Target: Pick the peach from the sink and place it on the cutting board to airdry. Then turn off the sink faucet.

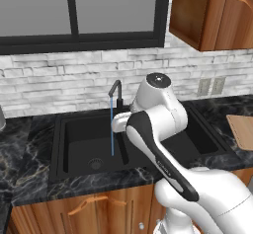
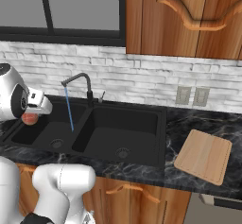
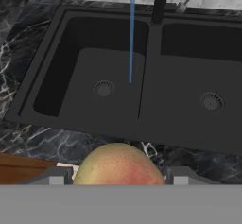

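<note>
The peach [image 3: 119, 165] sits clamped between the two fingers [image 3: 56, 176], lifted above the sink's [image 3: 142, 67] front edge.

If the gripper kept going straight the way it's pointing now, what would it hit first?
The gripper, shut on the peach, aims down over the sink. Straight on, it would probably meet the front rim or the left basin floor first; depth is unclear.

Window [image 1: 79, 11] above brick backsplash [image 2: 142, 72]; outlets [image 2: 191, 96] right.
</note>
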